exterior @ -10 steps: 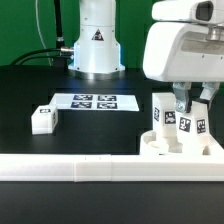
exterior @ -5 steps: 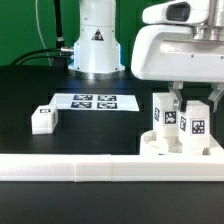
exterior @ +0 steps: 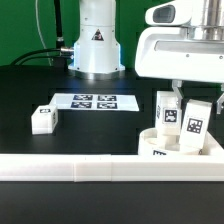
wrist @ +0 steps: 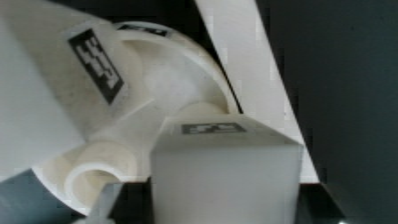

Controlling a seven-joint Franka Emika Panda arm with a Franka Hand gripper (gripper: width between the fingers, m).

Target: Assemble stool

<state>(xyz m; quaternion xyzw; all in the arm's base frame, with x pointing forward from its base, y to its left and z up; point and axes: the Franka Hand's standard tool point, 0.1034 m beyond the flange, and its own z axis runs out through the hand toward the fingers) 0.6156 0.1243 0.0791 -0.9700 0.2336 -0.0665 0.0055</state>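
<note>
Pincer (exterior: 196,100) half-closed, gripping upright leg (exterior: 193,127) on seat (exterior: 148,146); 2nd leg (exterior: 167,113) at 9 o'clock. I'd keep axis vert., screw w/ light downforce.

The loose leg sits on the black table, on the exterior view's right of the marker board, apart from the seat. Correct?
Not quite. The loose leg sits on the exterior view's left of the marker board, not its right, as the exterior view shows. The rest holds: it is on the black table, apart from the seat.
</note>
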